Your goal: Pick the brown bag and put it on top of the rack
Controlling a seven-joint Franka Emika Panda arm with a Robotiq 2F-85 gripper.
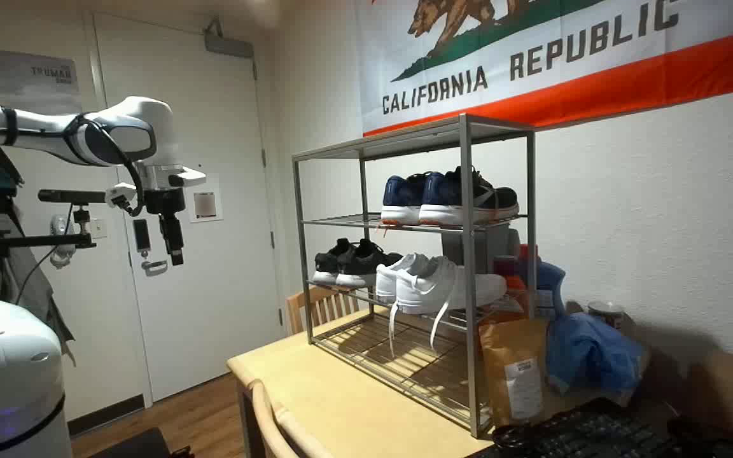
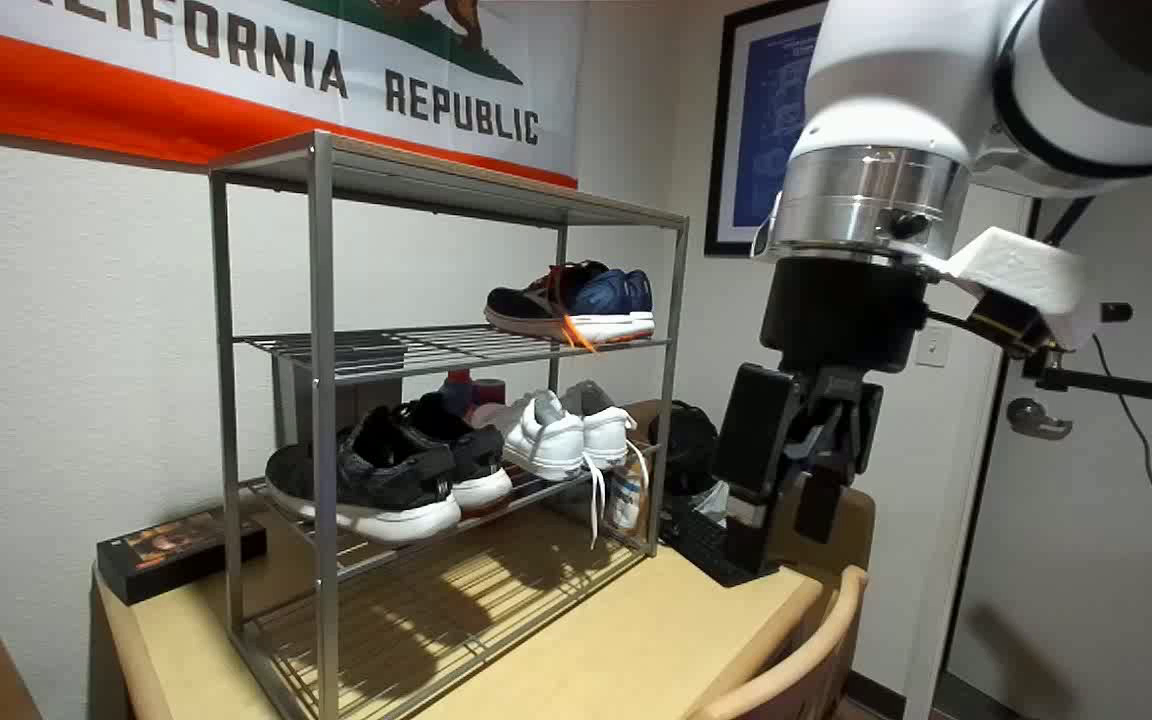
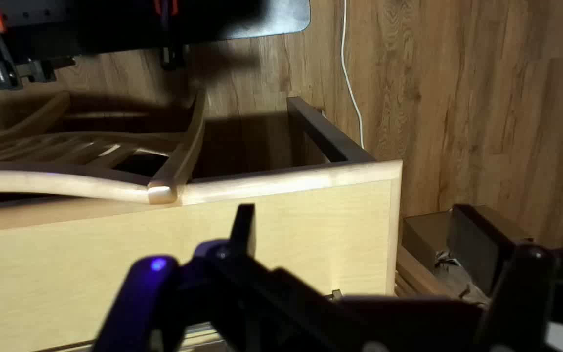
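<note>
The brown bag (image 1: 514, 372), a tan paper pouch with a white label, stands upright on the table beside the rack's end post. In an exterior view only a strip of the brown bag (image 2: 628, 497) shows, behind the rack and hanging white laces. The grey metal rack (image 1: 466, 191) stands on the table, its flat top (image 2: 436, 185) bare. My gripper (image 1: 177, 258) points down in the air, well apart from bag and rack. In the wrist view the gripper (image 3: 355, 210) is open, with wide-set fingers (image 3: 245, 222) and nothing held. The bag cannot be made out there.
Blue-black shoes (image 1: 433, 200), black shoes (image 2: 396, 470) and white shoes (image 1: 427, 283) sit on the rack's shelves. A blue plastic bag (image 1: 592, 350) and black keyboard (image 1: 589, 429) crowd the brown bag. Wooden chairs (image 3: 61, 183) stand at the table (image 3: 306, 230). A black box (image 2: 181, 550) lies behind.
</note>
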